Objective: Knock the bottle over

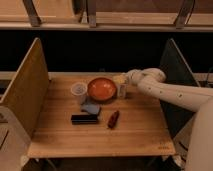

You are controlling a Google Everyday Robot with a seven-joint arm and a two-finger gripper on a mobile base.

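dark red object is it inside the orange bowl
No, the dark red object lies on the table nearer the camera than the orange bowl; the pincer is by the bottle.

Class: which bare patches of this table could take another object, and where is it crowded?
Free: the wooden table's near edge, in front of the flat black box and dark red elongated object; and the left side, between the wooden side panel and clear plastic cup. Crowded: back centre, where the round orange bowl, slim pale bottle and the gripper cluster.
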